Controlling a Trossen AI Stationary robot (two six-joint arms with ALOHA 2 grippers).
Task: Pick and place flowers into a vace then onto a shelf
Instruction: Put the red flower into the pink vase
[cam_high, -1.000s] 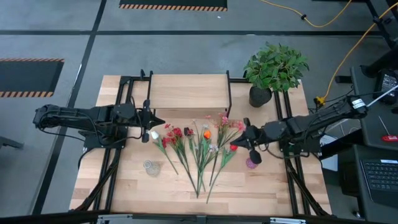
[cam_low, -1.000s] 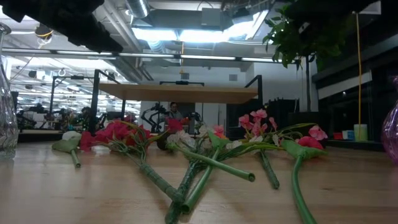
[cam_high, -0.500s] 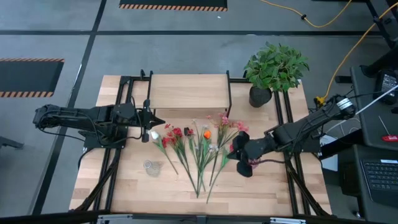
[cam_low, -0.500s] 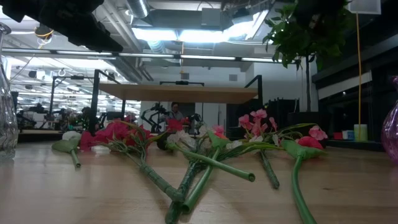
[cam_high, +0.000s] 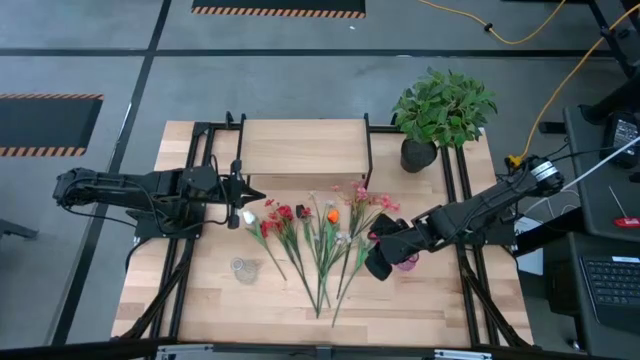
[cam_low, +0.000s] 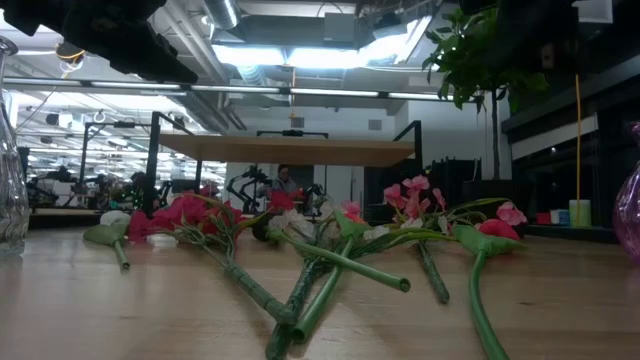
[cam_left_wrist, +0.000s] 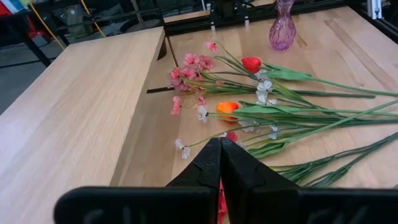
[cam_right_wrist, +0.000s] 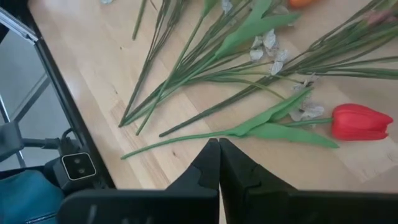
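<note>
The flowers (cam_high: 320, 240) lie spread flat on the tabletop, stems fanned toward the near edge, blooms toward the shelf (cam_high: 303, 147). In the low view the flowers (cam_low: 320, 250) rest on their stems and leaves. My right gripper (cam_high: 377, 266) is shut and hovers over the right side of the bunch; in its wrist view the shut tips (cam_right_wrist: 219, 144) hang above a red tulip's (cam_right_wrist: 357, 121) stem and leaf. My left gripper (cam_high: 258, 196) is shut and waits left of the blooms, its tips (cam_left_wrist: 219, 144) pointing at the flowers (cam_left_wrist: 249, 106).
A clear glass vase (cam_high: 241, 268) stands near the table's left front; it also shows at the low view's left edge as the clear vase (cam_low: 10, 160). A pink vase (cam_high: 407, 263) stands right of the flowers, partly under my right arm. A potted plant (cam_high: 440, 110) sits at the far right corner.
My right gripper has moved toward the table's near edge and a little left, from beside the pink blooms to over the tulip's stem, tipping downward as it went. It stayed shut. The flowers and my left arm have kept still.
</note>
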